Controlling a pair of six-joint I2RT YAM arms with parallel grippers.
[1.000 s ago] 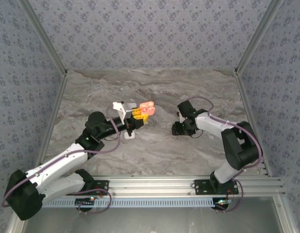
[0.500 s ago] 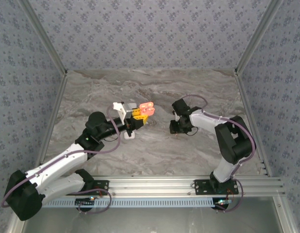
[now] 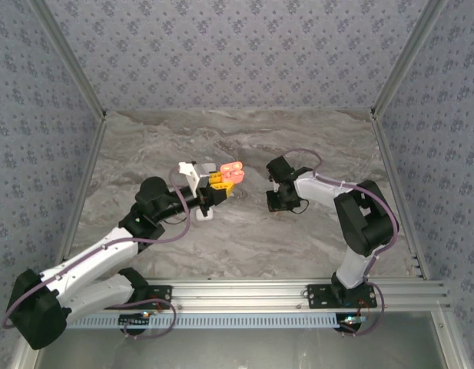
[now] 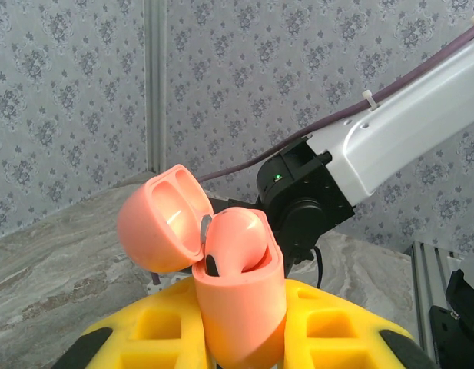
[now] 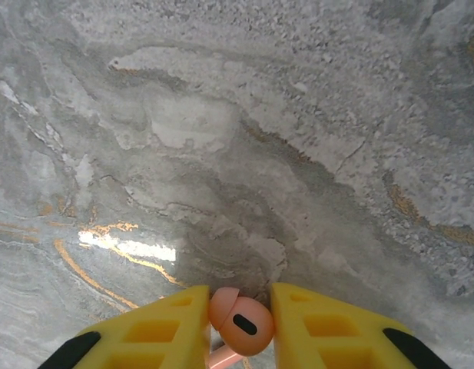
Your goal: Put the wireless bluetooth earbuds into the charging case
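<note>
My left gripper [image 4: 244, 304] is shut on a coral charging case [image 4: 240, 315], held upright above the table with its lid [image 4: 158, 219] hinged open to the left. One coral earbud [image 4: 238, 234] sits in the case's well. From above, the case [image 3: 233, 169] shows at the left gripper's [image 3: 221, 181] tip. My right gripper [image 5: 238, 298] is shut on a second coral earbud [image 5: 243, 327], pinched between the yellow fingers [image 5: 164, 323] just over the marble. In the top view the right gripper [image 3: 278, 203] stands low, to the right of the case.
The marble table [image 3: 244, 238] is walled by patterned panels on three sides. A small white piece [image 3: 203, 215] lies on the table under the left wrist. The right arm's black wrist [image 4: 302, 204] stands close behind the open case.
The right arm has swung a little to the left, toward the held case, staying low over the table. The left arm and the case have not moved.
</note>
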